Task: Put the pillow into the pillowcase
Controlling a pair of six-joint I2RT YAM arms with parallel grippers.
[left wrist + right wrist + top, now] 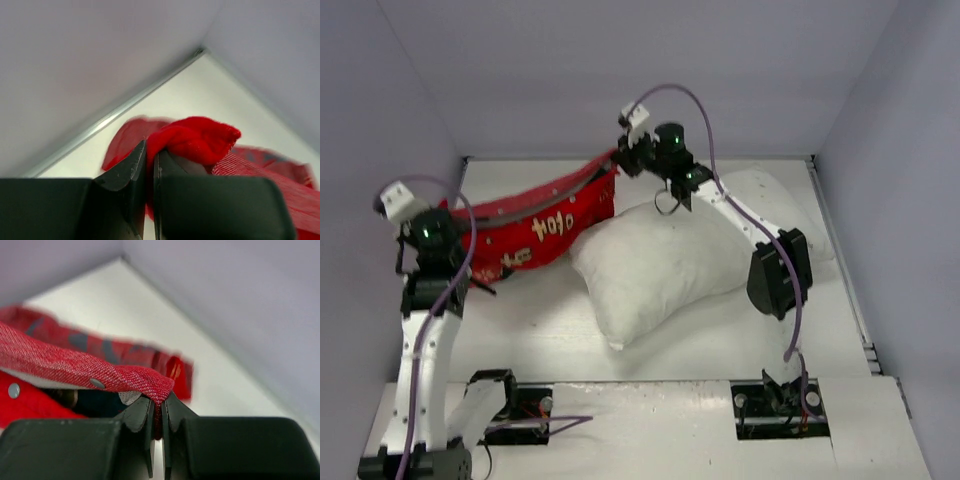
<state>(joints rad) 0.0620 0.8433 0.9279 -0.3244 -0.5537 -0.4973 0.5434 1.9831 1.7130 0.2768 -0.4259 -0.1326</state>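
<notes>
The pillow lies in the middle of the top view on the pale table. It is plain white, plump and creased, and bent into a shallow curve with its lower corner pointing toward the bottom of the frame.

Just behind it, at centre left, the pillowcase hangs stretched between the two arms and clear of the table at its upper edge. It is a sagging band of bright red cloth with pale printed characters, and its right end touches the pillow.

At left, the left gripper has its dark fingers pressed together on a bunched, fuzzy red corner of the cover. At upper centre, the right gripper pinches the opposite hem in the same way, with only a sliver of cloth between its fingers. There the weave looks coarse and twill-like, with small grey studs along the edge (the inside shows duller red with bluish patches).

Smooth grey-lilac walls close the scene behind.
</notes>
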